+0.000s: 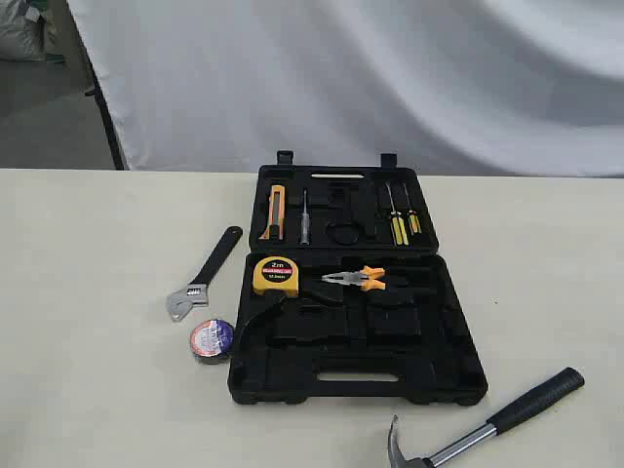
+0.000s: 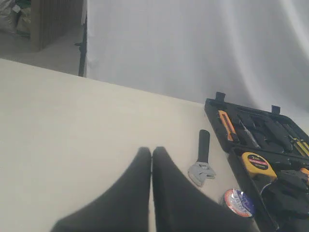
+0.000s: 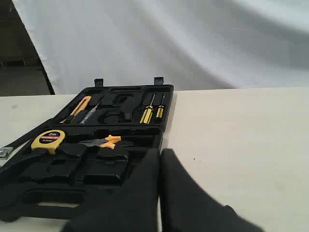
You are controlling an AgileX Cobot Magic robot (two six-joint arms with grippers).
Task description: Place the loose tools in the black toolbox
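The black toolbox [image 1: 458, 336] lies open in the middle of the table, also seen as toolbox [image 2: 236, 159] and toolbox [image 3: 166, 104]. Left of it lies the adjustable wrench [image 1: 203, 276], wrench [image 2: 203, 159], and the dark tape roll [image 1: 212, 338], tape roll [image 2: 239, 202]. The claw hammer [image 1: 487, 419] lies at the front right of the case. My left gripper [image 2: 151, 152] is shut and empty, hovering left of the wrench. My right gripper [image 3: 160, 153] is shut and empty near the case's right edge. Neither gripper shows in the exterior view.
Inside the case sit a yellow tape measure [image 1: 276, 277], orange-handled pliers [image 1: 356, 279], an orange knife [image 1: 277, 213] and yellow-handled screwdrivers [image 1: 400, 222]. A white cloth backdrop [image 1: 390, 78] hangs behind the cream table [image 1: 88, 292].
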